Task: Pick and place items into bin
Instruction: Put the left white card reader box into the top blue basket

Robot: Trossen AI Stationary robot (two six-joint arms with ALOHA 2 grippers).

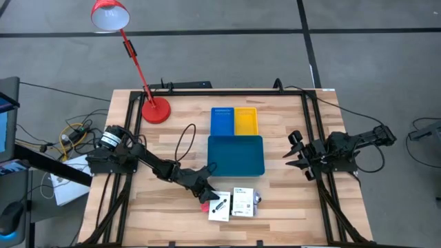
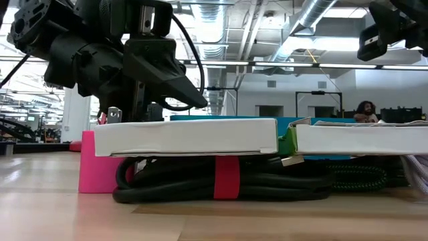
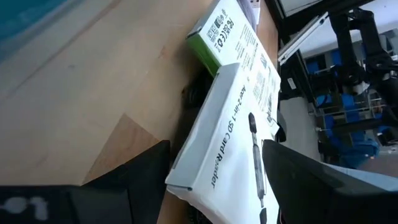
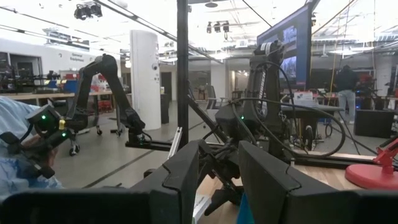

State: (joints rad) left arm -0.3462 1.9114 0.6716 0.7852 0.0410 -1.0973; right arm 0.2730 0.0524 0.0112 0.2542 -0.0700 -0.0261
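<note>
Two flat white printed packets lie near the table's near edge, one with a thin dark stick tool pictured on its face and the other beside it. In the low view both packets rest on a coiled black cable with a red strap. A pink block stands by the left packet. My left gripper is open just above that packet, a finger on either side. My right gripper waits open at the right edge. The teal tray, blue tray and yellow tray sit mid-table.
A red desk lamp stands on the far left of the table, and a thin black cable loops across the wood left of the teal tray. Black frame rails run along both table sides. Bare wood lies between the trays and the right arm.
</note>
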